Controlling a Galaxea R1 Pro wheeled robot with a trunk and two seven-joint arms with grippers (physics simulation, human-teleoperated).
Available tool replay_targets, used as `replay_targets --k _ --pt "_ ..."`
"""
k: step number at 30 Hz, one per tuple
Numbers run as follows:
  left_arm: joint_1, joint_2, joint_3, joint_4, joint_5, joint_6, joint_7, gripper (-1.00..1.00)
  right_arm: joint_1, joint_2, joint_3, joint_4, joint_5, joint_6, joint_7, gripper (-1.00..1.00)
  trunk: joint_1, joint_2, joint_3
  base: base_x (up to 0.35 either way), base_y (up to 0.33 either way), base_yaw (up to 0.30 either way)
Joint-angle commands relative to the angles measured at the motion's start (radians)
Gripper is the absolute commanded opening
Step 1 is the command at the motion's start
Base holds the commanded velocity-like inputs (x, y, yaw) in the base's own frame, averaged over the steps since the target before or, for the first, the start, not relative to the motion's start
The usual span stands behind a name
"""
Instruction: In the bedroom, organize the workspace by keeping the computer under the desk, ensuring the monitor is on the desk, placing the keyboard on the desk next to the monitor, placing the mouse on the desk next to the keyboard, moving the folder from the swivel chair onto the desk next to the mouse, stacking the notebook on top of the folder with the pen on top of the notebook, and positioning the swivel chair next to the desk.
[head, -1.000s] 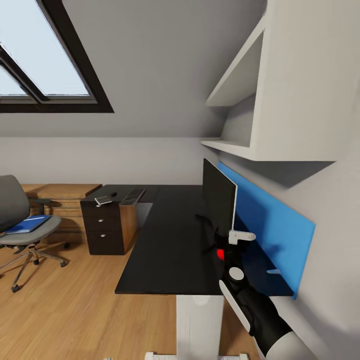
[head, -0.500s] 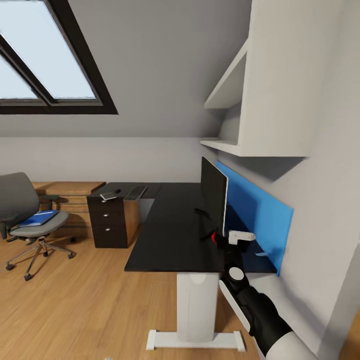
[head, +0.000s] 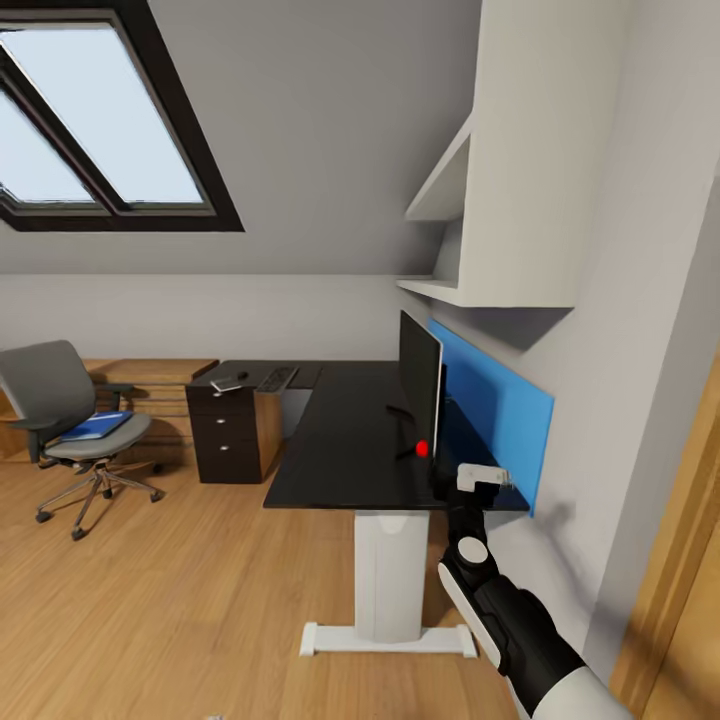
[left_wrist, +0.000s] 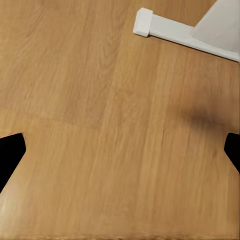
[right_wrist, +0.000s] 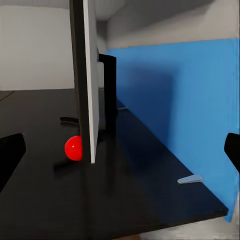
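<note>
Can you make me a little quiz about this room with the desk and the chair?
1. True or false: the bright blue flat folder lies on the grey upholstered swivel chair.
2. What stands on the black-topped L-shaped desk in front of the long blue wall panel?
3. The slim dark keyboard lies: A) on the wood floor, B) on the desk's far wing, C) on the chair.

Key: 1 true. 2 the thin black flat monitor. 3 B.
</note>
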Motion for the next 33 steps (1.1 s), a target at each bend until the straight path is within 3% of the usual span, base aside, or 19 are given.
replay_targets --k 1,9,16,17,19,25,26,28,30,31,33 --pt "0.000 0.001 -0.004 -0.001 0.009 0.003 -0.001 1.00 0.014 0.001 0.003 -0.001 -0.007 -0.001 -0.006 1.00 -0.001 -0.001 -0.001 -0.338 0.000 0.000" --pt "0.000 0.001 -0.005 -0.001 0.009 0.003 -0.001 1.00 0.047 0.000 0.004 -0.014 -0.003 -0.043 -0.002 1.00 -0.001 -0.001 -0.001 -0.338 0.000 0.000" --pt "0.000 0.001 -0.003 -0.001 0.009 0.003 -0.001 1.00 0.122 -0.001 0.004 -0.042 0.001 -0.112 -0.005 1.00 -0.001 -0.001 -0.001 -0.338 0.000 0.000" --pt "0.000 0.001 -0.003 -0.001 0.009 0.003 -0.001 1.00 0.170 0.000 0.005 -0.059 0.024 -0.123 -0.006 1.00 -0.001 -0.001 -0.001 -0.172 0.000 0.000" --pt "0.000 0.001 -0.003 -0.001 0.008 -0.004 -0.001 1.00 0.197 0.003 0.008 -0.059 0.050 -0.126 -0.006 1.00 -0.001 -0.001 -0.001 -0.077 0.000 0.000" --pt "0.000 0.001 -0.003 -0.001 0.010 -0.064 0.000 1.00 0.229 0.005 0.020 -0.009 0.060 -0.126 -0.003 1.00 -0.024 0.041 0.018 -0.013 0.000 0.000" --pt "0.000 0.002 0.003 0.000 0.013 -0.071 0.007 1.00 0.262 0.009 0.039 0.131 0.051 -0.135 0.000 1.00 -0.028 0.048 0.021 0.000 0.000 0.000" --pt "0.000 0.002 0.011 0.000 0.013 -0.071 0.016 1.00 0.278 0.012 0.040 0.174 0.050 -0.141 0.003 1.00 -0.035 0.062 0.027 0.000 0.000 0.000" --pt "0.000 0.000 0.046 0.000 0.014 -0.072 0.053 1.00 0.303 0.030 0.038 0.345 0.041 -0.190 0.021 1.00 -0.043 0.076 0.033 0.000 0.000 0.000" --pt "0.000 -0.020 0.077 0.015 0.015 -0.072 0.085 1.00 0.313 0.043 0.034 0.653 0.033 -0.431 0.044 1.00 -0.047 0.083 0.036 0.000 0.000 0.000" --pt "0.000 -0.026 0.079 0.029 0.015 -0.072 0.087 1.00 0.314 0.042 0.033 0.730 0.032 -0.491 0.048 1.00 -0.054 0.097 0.042 0.000 0.000 0.000"
